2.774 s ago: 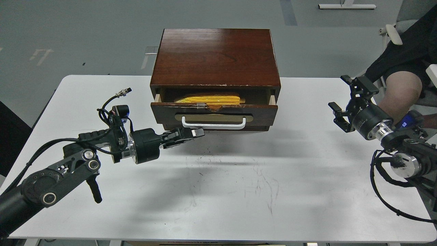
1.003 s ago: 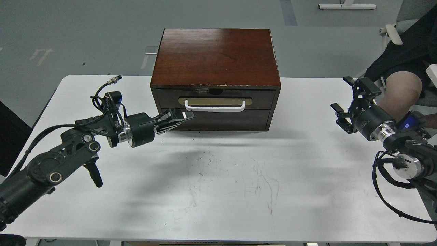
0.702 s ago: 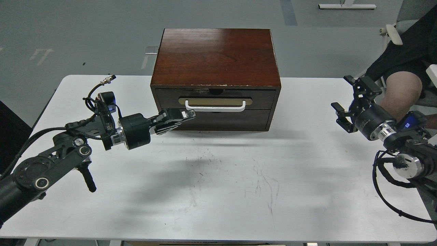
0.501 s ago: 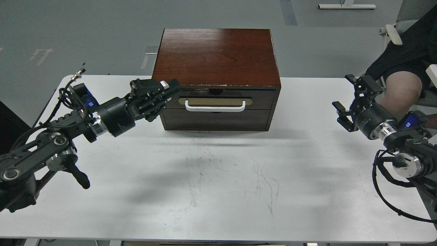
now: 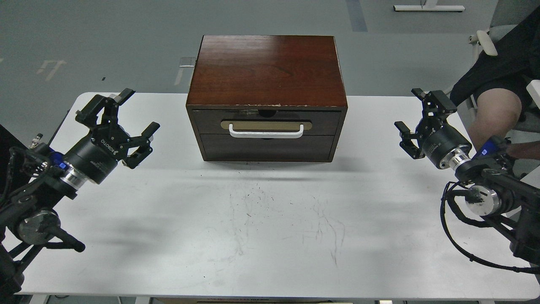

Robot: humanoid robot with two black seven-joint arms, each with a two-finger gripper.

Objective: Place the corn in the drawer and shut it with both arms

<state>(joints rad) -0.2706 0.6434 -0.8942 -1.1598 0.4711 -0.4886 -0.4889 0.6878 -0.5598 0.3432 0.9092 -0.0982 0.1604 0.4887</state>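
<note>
The drawer (image 5: 265, 122) is pushed flush into the dark reddish-brown wooden cabinet (image 5: 266, 67), its white bar handle (image 5: 265, 133) facing me. The corn is hidden; no yellow shows anywhere. My left gripper (image 5: 126, 116) is open and empty, well to the left of the cabinet above the table. My right gripper (image 5: 415, 120) is open and empty, well to the right of the cabinet. Neither gripper touches the cabinet.
The cabinet stands at the back middle of the white table (image 5: 270, 219). A plain dark panel (image 5: 265, 147) sits under the drawer. A seated person (image 5: 498, 84) is at the far right, close behind my right arm.
The drawer, open with the corn inside 2.8 s ago, is now closed. My left gripper has pulled back left from the drawer front and opened. My right gripper has shifted slightly left.
</note>
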